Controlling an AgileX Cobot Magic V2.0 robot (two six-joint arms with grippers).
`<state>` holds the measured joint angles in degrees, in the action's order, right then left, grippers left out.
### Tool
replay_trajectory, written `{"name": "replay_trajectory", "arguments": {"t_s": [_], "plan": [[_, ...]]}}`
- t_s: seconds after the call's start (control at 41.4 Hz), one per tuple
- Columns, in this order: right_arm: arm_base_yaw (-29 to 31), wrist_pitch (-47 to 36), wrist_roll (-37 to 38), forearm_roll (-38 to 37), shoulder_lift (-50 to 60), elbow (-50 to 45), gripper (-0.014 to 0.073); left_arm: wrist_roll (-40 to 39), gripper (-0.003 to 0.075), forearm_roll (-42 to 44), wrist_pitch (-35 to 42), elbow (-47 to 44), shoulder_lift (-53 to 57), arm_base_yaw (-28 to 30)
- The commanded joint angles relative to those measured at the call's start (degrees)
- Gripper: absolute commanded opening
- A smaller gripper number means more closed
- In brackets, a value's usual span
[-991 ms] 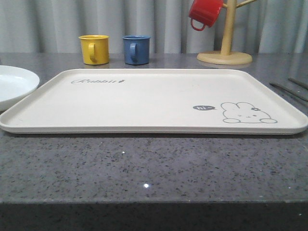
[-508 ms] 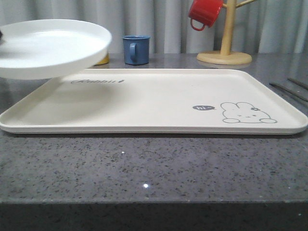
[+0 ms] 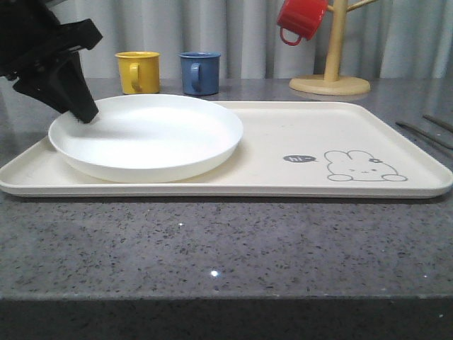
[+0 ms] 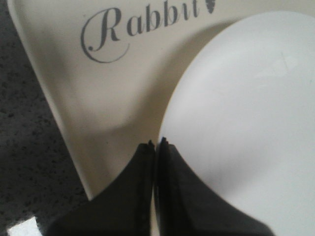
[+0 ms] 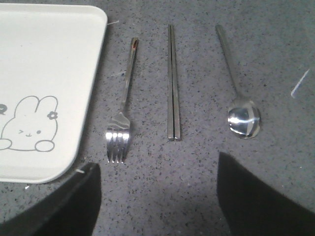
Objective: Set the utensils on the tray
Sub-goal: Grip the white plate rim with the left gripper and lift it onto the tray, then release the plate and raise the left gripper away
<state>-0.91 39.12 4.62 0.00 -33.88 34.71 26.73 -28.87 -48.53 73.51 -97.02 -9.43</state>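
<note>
Resting on the speckled grey bench [image 3: 226, 248], the cream tray [image 3: 340, 134] lies broadside across the front view, its near rim closest to the camera, the grey rabbit drawing [image 3: 364, 166] and "hi" bubble [image 3: 299, 159] at about 4 o'clock on its surface. On the tray's left half sits a round white plate [image 3: 148, 138], and the left tool [image 3: 86, 113] meets the plate's rim at about 10 o'clock; from the left wrist view its two dark fingers [image 4: 147, 196] are pressed nearly together with the plate's edge at their tips, seemingly pinching that rim, beside the "Rabbit" script [image 4: 142, 27]. Off the tray's right edge, at 3 o'clock, the utensils lie on the bench, seen as thin dark strips in the front view; the right wrist view shows them side by side and apart from one another: a fork [image 5: 120, 118] just beside the tray's corner, a pair of chopsticks in the middle, and a spoon [image 5: 238, 93] outermost. The right tool [image 5: 157, 196] hangs over them with its fingers spread wide, holding nothing. Farther back, at 12 o'clock, stand a yellow mug [image 3: 138, 72] and a blue mug [image 3: 200, 73], then a wooden mug tree [image 3: 331, 64] carrying a red mug [image 3: 301, 20], with pale curtains [image 3: 241, 35] behind
</note>
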Motion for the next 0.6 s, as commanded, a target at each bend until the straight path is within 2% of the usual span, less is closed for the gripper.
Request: {"name": "replay_trajectory", "arguments": {"t_s": [0.0, 0.073, 0.242, 0.29, 0.58], "plan": [[-0.01, -3.59, -0.36, -0.48, -0.46, 2.02, 0.0527, -0.64, -0.0015, -0.78, 2.05, 2.06, 2.32, -0.28], [-0.01, -3.59, -0.36, -0.48, -0.46, 2.02, 0.0527, -0.64, 0.0025, -0.69, 1.94, 2.06, 2.27, -0.28], [-0.01, -3.59, -0.36, -0.48, -0.46, 2.02, 0.0527, -0.64, 0.0229, -0.69, 0.86, 2.06, 2.31, -0.28], [-0.01, -3.59, -0.36, -0.48, -0.46, 2.02, 0.0527, -0.64, 0.0265, -0.69, 0.45, 2.06, 2.55, -0.28], [-0.01, -3.59, -0.36, -0.48, -0.46, 2.02, 0.0527, -0.64, 0.0285, 0.99, 0.12, 2.06, 11.23, -1.33]]}}
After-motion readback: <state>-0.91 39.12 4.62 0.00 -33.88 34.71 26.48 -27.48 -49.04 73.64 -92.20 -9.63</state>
